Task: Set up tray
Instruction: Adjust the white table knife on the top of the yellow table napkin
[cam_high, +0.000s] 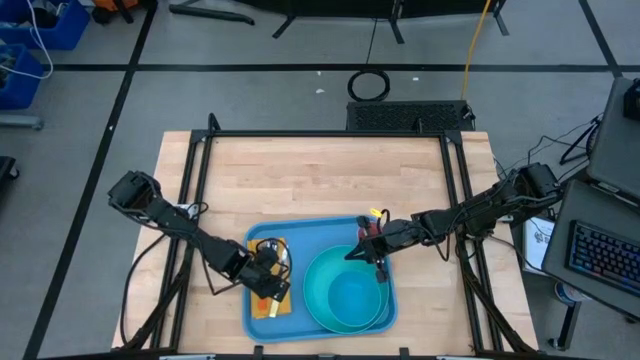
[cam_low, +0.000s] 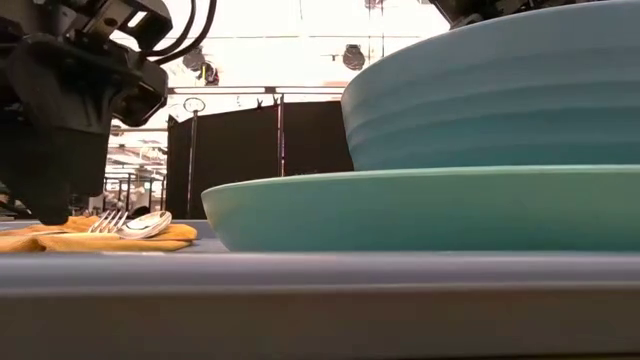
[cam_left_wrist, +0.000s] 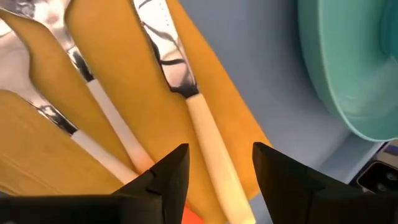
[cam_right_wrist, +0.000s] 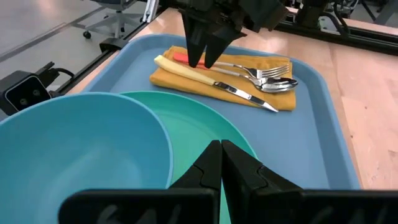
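Note:
The blue tray (cam_high: 300, 238) lies at the table's near edge. On its left part a yellow napkin (cam_right_wrist: 186, 81) carries a cream-handled knife (cam_right_wrist: 211, 79), a fork (cam_right_wrist: 264, 73) and a spoon (cam_right_wrist: 281, 84). On its right part a turquoise bowl (cam_right_wrist: 81, 143) sits in a turquoise plate (cam_right_wrist: 199, 124). My left gripper (cam_left_wrist: 217, 177) is open and points down. Its fingers stand on either side of the knife's handle (cam_left_wrist: 211, 149) near the free end, with gaps showing. My right gripper (cam_right_wrist: 221, 155) is shut with nothing between its fingers, over the plate beside the bowl's rim.
A red-orange patch (cam_right_wrist: 180, 57) shows at the napkin's edge by the left fingers. Bare wooden table (cam_high: 320, 170) stretches beyond the tray toward the far edge. Black frame rails (cam_high: 200, 180) run along the table's left and right sides.

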